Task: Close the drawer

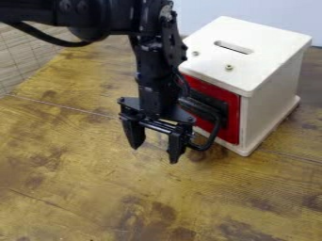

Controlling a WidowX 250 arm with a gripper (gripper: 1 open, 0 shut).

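Note:
The red drawer sits in the cream-white cube cabinet at the right, its flat red front nearly flush with the cabinet face. Its black loop handle sticks out toward the front left. My gripper hangs from the black arm just left of the handle, fingers pointing down over the wooden table. The jaws stand apart and hold nothing. One fingertip is close beside the handle; I cannot tell whether they touch.
The wooden table spreads to the left and front. A wire-mesh surface lies at the back left. The cabinet has a slot on top.

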